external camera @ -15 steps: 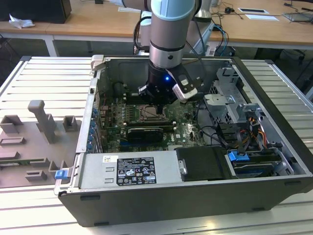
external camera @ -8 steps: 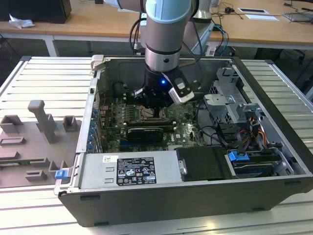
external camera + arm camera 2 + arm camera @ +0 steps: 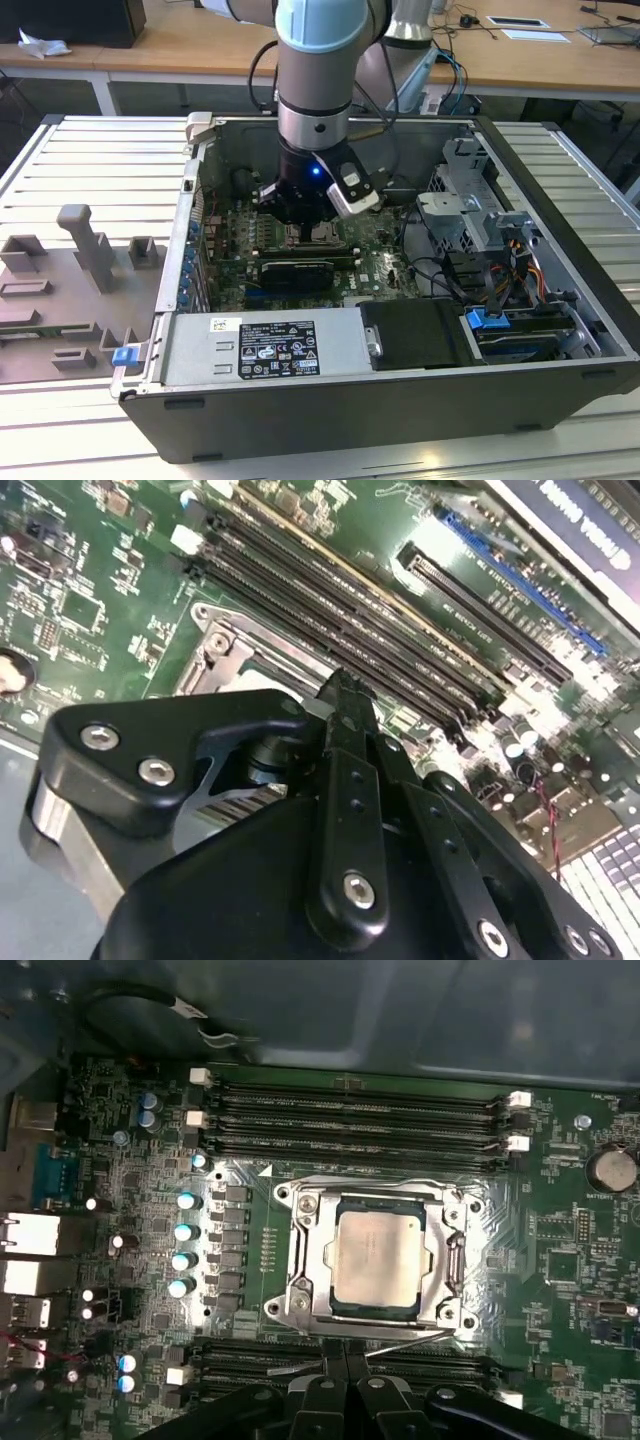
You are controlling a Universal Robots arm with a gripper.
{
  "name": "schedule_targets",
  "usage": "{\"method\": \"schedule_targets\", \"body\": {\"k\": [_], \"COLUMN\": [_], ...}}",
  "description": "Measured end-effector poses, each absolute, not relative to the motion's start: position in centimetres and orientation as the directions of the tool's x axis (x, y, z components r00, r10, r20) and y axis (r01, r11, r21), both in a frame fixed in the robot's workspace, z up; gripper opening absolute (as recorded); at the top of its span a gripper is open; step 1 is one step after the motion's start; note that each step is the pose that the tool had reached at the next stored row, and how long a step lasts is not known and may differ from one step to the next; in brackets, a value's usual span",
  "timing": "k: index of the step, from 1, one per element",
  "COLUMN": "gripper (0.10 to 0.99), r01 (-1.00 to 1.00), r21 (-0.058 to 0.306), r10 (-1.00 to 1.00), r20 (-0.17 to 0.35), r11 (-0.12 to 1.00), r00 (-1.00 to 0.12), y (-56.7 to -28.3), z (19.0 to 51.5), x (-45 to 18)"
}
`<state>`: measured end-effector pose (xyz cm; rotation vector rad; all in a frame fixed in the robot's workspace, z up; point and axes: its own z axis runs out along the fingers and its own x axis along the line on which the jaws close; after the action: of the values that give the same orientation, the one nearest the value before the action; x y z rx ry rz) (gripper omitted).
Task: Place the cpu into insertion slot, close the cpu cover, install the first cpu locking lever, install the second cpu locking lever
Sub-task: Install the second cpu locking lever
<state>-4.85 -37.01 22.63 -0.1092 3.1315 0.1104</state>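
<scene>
In the first wrist view the pale silver cpu lies flat in the insertion slot. The silvery cpu cover is down around the chip as a frame. A thin metal locking lever slants out along the socket's side nearest my gripper, whose black fingers are shut together with the tips partway along the lever. Another thin lever runs along the far side of the socket. In the exterior view my gripper reaches down into the open case just over the socket. The fingertip hides part of the socket.
Long black memory slots flank the socket on two sides. A black card stands just in front of the socket, a power supply closes the case's front, and a drive cage with cables fills the exterior view's right.
</scene>
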Motion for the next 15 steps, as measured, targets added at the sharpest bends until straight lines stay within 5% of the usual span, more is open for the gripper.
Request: {"method": "schedule_targets", "body": {"k": [5,15], "gripper": [0.106,0.106], "r01": [-0.070,-0.094], "r21": [0.078,0.159], "r10": [-0.070,-0.090], "r20": [-0.010,-0.031], "r11": [0.994,0.983], "r00": [-0.998,-0.995], "y": [-37.0,-38.1], "z": [21.9,21.6], "x": [-5.3,-6.4]}}
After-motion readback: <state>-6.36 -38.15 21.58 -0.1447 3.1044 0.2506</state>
